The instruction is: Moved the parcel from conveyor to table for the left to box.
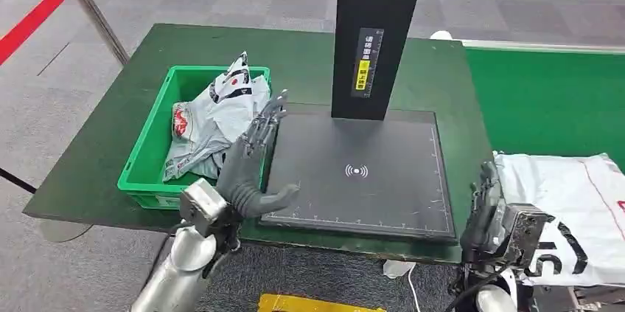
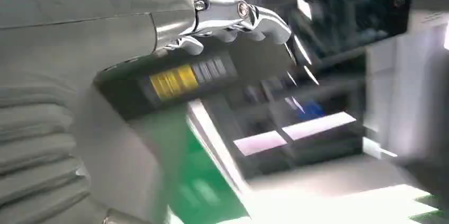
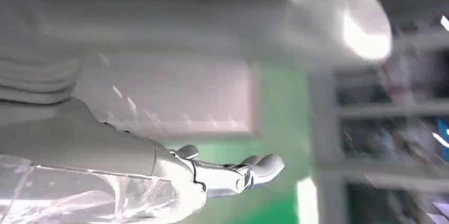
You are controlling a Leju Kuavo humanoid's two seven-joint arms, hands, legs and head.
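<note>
A white parcel (image 1: 571, 205) with black print lies on the green conveyor (image 1: 545, 98) at the right. My right hand (image 1: 486, 212) stands at the parcel's left edge, fingers straight up and apart, holding nothing; in the right wrist view the right hand (image 3: 159, 166) shows with crinkled plastic of the parcel (image 3: 79, 197) beside it. My left hand (image 1: 254, 161) is raised and open over the seam between the green box (image 1: 151, 150) and the black scanner plate (image 1: 361, 172). Several grey and white bagged parcels (image 1: 214, 116) fill the box. The background behind the left hand (image 2: 106, 49) is blurred in its wrist view.
A black scanner column (image 1: 372, 32) rises from the back of the plate on the dark green table (image 1: 110, 135). A barrier pole (image 1: 92, 6) with a red strap stands at the far left. A yellow object (image 1: 309, 303) lies on the floor below the table's front edge.
</note>
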